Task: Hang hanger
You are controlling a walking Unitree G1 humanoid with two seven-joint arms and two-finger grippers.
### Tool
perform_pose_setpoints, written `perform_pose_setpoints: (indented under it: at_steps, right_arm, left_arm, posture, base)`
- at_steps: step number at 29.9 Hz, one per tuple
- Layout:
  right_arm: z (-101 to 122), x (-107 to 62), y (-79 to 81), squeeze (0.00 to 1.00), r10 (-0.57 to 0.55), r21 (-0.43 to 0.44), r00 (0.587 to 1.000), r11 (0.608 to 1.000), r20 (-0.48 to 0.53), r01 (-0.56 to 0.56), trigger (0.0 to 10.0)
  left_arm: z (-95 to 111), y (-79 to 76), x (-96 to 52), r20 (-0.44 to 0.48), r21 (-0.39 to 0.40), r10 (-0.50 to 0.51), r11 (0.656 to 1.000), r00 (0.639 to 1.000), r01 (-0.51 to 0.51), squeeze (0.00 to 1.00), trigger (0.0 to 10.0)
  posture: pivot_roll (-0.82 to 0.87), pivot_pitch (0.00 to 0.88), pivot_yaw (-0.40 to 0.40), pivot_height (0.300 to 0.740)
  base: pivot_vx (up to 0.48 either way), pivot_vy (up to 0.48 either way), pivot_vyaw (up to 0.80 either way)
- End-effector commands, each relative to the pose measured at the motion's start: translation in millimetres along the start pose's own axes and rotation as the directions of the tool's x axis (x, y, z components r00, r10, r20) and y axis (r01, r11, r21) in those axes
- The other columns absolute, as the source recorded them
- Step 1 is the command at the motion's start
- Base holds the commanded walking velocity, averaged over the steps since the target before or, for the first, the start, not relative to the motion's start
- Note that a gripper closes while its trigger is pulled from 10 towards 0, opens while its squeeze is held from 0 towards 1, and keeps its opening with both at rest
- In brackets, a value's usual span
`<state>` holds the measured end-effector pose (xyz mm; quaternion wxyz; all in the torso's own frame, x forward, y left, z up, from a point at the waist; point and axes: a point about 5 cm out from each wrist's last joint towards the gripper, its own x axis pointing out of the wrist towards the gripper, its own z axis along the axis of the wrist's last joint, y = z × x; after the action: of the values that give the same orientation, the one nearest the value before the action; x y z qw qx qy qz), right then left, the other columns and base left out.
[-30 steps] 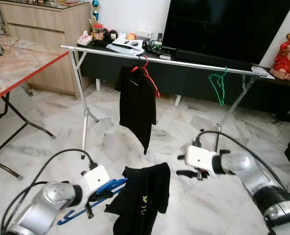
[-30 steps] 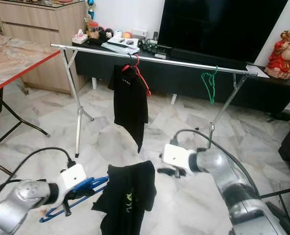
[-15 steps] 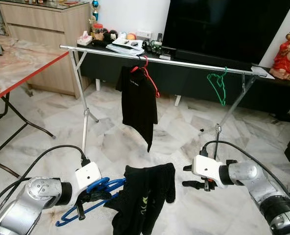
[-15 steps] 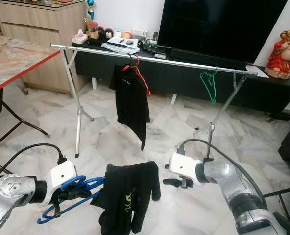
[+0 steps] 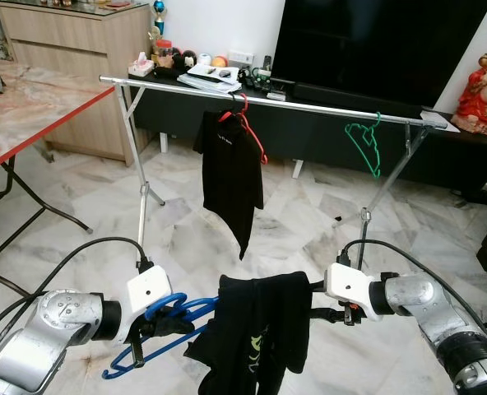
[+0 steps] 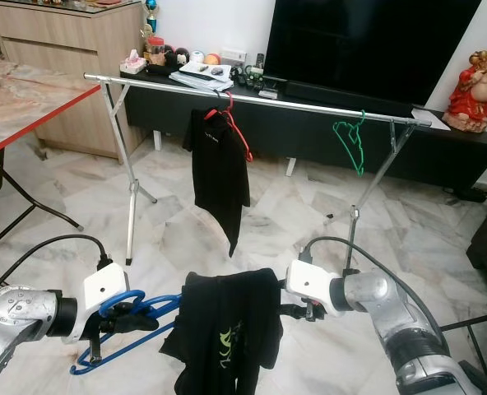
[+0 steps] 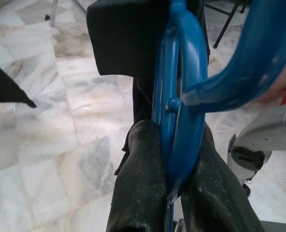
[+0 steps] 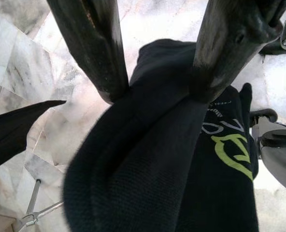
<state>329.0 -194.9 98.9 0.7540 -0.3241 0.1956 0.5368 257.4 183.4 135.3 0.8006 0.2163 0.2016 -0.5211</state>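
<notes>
The blue hanger (image 5: 165, 325) carrying a black shirt (image 5: 260, 329) is held low at 6 o'clock in the head views, well below and in front of the rail (image 5: 268, 100), so hanging is judged not yet done; what remains is to lift it and hook it over the rail. The left gripper (image 7: 169, 186), at 7 o'clock, has both fingers clamped on the blue hanger near its hook. The right gripper (image 8: 157, 82), at 5 o'clock, has its fingers open around the edge of the black shirt's fabric, not yet gripping it. Count: three hangers, namely one blue, one red hanger (image 5: 252, 127) bearing a hung black garment (image 5: 231, 177) on the rail at 12 o'clock, and one empty green hanger (image 5: 365, 144) at 1 o'clock; two garments; one rail.
</notes>
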Motion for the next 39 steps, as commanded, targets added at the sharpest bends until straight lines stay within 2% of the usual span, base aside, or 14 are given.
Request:
perform_pose_setpoints:
  at_steps: [1, 9, 13, 14, 15, 39]
  right_arm:
    - [-5, 0.2, 4.3, 0.0, 0.01, 0.048, 1.0, 0.999, 0.018, -0.011, 10.0]
    - [-7, 5.1, 10.4, 0.0, 0.027, 0.079, 0.999, 0.996, 0.04, -0.03, 10.0]
    - [-4, 7.0, 11.2, 0.0, 0.019, 0.105, 0.996, 0.994, 0.088, -0.028, 10.0]
    - [-3, 7.2, 11.1, 0.0, 0.016, 0.109, 0.994, 0.994, 0.104, -0.028, 6.0]
    - [-1, 7.1, 10.4, 0.0, 0.009, 0.119, 0.991, 0.993, 0.131, -0.025, 0.0]
    - [3, 5.9, 7.3, 0.0, -0.012, 0.136, 0.985, 0.991, 0.169, -0.011, 0.0]
  left_arm:
    - [22, 2.1, -4.0, 0.083, 0.048, -0.013, 0.999, 0.996, 0.009, 0.0, 0.0]
    - [41, -0.4, -1.2, 0.15, 0.078, -0.055, 0.996, 0.987, 0.044, 0.0, 0.0]
    - [48, -2.7, 1.0, 0.175, 0.086, -0.075, 0.994, 0.982, 0.061, 0.0, 0.0]
    - [48, -2.6, 1.5, 0.175, 0.086, -0.075, 0.994, 0.982, 0.061, 0.0, 0.0]
    - [48, -2.7, 2.2, 0.174, 0.084, -0.076, 0.995, 0.982, 0.062, 0.0, 0.0]
    - [47, -4.9, 4.1, 0.168, 0.069, -0.076, 0.995, 0.983, 0.065, 0.0, 0.0]
  posture:
    - [0.13, 0.0, -0.115, 0.74]
    - [0.14, 0.0, -0.115, 0.74]
    - [0.14, 0.0, -0.112, 0.74]
    - [0.14, 0.0, -0.112, 0.74]
    - [0.14, 0.0, -0.111, 0.74]
    - [0.14, 0.0, -0.113, 0.74]
  base:
    - [0.0, 0.0, 0.0]
    - [0.0, 0.0, 0.0]
    - [0.0, 0.0, 0.0]
    - [0.0, 0.0, 0.0]
    - [0.0, 0.0, 0.0]
    - [0.0, 0.0, 0.0]
